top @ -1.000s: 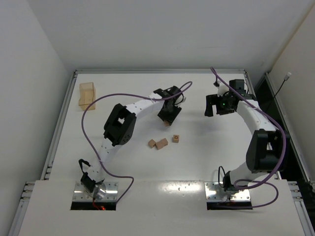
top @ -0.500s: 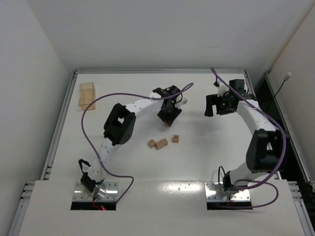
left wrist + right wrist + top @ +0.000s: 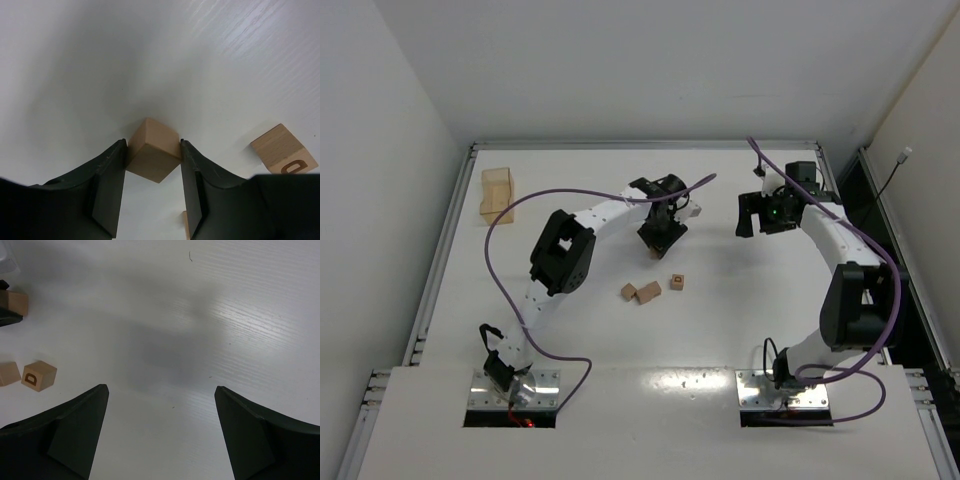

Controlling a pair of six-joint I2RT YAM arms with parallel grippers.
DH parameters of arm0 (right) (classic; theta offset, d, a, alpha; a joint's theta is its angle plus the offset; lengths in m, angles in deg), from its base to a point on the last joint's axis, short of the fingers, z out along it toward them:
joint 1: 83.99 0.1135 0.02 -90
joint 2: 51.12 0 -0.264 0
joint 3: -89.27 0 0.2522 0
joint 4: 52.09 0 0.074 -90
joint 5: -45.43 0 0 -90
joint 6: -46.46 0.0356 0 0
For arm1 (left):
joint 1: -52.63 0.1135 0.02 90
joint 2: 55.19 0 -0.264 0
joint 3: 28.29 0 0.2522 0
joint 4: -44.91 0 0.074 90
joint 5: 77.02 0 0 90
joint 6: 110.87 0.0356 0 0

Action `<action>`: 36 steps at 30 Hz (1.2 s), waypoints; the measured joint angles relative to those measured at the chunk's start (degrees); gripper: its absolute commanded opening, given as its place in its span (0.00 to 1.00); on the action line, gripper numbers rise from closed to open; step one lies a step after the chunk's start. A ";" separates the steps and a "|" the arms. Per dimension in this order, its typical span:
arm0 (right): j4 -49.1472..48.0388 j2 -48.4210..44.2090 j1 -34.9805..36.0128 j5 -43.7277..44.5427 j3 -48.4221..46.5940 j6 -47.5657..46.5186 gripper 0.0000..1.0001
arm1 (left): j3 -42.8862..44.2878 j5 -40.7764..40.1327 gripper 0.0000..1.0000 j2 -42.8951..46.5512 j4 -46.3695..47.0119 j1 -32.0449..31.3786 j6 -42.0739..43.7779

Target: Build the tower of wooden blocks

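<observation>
The left arm has barely shifted over the worktop, its wrist turned slightly. The right hand stays spread wide at the far right. The left hand pinches one cube, seemingly just above the surface. The three loose cubes lie unmoved, unstacked, just beside it.

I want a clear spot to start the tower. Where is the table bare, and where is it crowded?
Bare: the strip between the left gripper, holding a block, and the open right gripper; the far-left area beside the tray; the stretch nearer than the three loose blocks. Crowded: right by the left gripper, around those loose blocks.
</observation>
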 measured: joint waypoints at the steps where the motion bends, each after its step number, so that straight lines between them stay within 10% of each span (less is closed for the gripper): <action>1: 0.00 0.11 0.00 0.00 0.00 0.00 0.85 | 0.00 -0.13 0.37 0.00 -0.07 0.00 0.07; 9: 0.00 0.48 0.00 0.02 0.00 0.00 0.85 | -0.15 -2.32 0.67 -0.70 -0.66 0.15 0.20; 22: -0.26 0.46 0.00 -1.11 0.17 -0.44 0.85 | -0.94 -1.77 0.77 2.27 0.09 0.22 -2.34; 36: 1.75 -0.92 11.19 -7.39 2.47 -10.58 0.80 | -3.54 -8.07 0.98 33.94 6.47 5.46 -12.50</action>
